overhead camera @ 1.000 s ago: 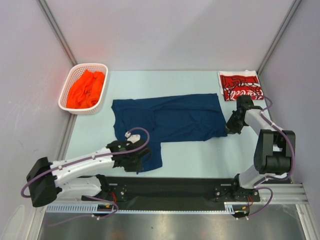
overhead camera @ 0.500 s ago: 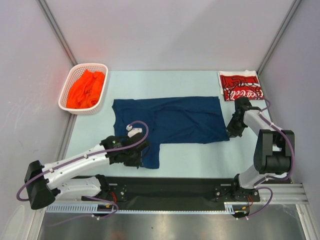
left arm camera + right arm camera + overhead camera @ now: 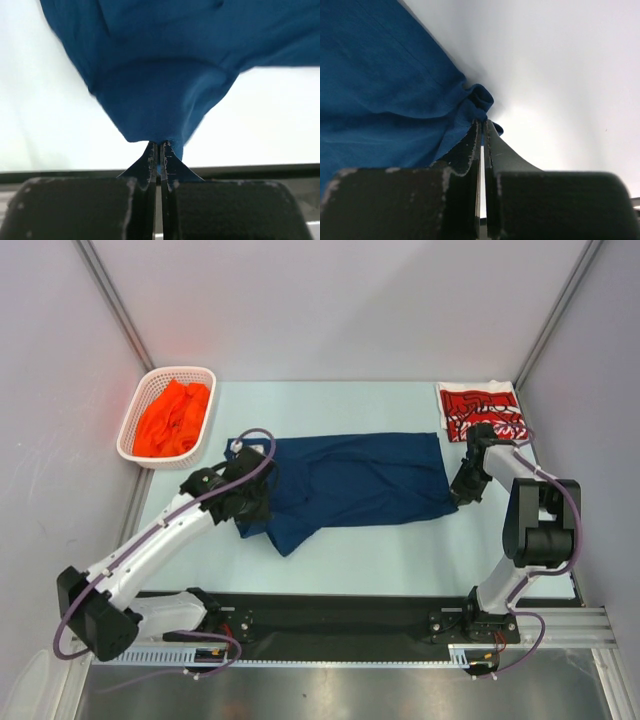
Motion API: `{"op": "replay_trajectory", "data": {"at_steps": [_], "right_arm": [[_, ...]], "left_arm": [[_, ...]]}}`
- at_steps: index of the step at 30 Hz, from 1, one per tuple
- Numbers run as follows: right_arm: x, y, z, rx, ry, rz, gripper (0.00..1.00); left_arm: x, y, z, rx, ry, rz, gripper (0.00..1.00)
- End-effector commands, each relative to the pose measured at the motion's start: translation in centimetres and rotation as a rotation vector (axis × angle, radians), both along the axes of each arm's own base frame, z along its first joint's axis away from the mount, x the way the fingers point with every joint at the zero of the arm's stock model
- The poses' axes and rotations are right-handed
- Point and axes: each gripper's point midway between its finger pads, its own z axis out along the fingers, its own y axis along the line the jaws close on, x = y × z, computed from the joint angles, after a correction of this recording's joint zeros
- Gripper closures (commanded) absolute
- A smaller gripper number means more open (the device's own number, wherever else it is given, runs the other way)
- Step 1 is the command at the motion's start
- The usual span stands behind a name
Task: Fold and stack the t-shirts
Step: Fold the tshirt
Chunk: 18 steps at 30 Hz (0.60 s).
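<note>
While the navy tee [image 3: 350, 475] lies spread across the middle of the table [image 3: 400, 555], we hold it at both ends. The left gripper [image 3: 159, 146] is pinched tight on a bunched corner of blue cloth, raised over the shirt's left side. The right gripper [image 3: 481, 125] is clamped on a small roll of hem at the shirt's right edge, low against the tabletop. We judge this to be the middle of a fold, with the near left flap held up over the body of the shirt and not yet laid down.

As for the stack, the red tee [image 3: 482, 410] sits folded in the far right corner, just beyond our right arm, and looks finished. The orange tee [image 3: 172, 418] lies crumpled in the basket [image 3: 135, 452] at far left, unfolded. By our count, one shirt is done, one is partly folded and one is untouched. The navy likely needs more folds before it goes on the red, and the orange comes after.
</note>
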Motion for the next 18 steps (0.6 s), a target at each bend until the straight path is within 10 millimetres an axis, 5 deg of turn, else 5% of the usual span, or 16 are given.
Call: {"op": "replay_trajectory", "data": {"at_steps": [1,14,18], "right_arm": [[2.2,0.2,1.7,0.005,-0.044,0.019,1.0],[5.3,0.7,2.8,0.021,-0.021,0.067,1.0],[6.0,0.5,2.7,0.02,-0.01,0.078,1.0]], "left_arm": [[3.9,-0.5,3.1,0.009,-0.106,-0.064,1.0],[16.9,-1.3,8.4,0.032,-0.252,-0.059,1.0],[19.7,-2.3,8.4,0.025,-0.259,-0.08,1.0]]}}
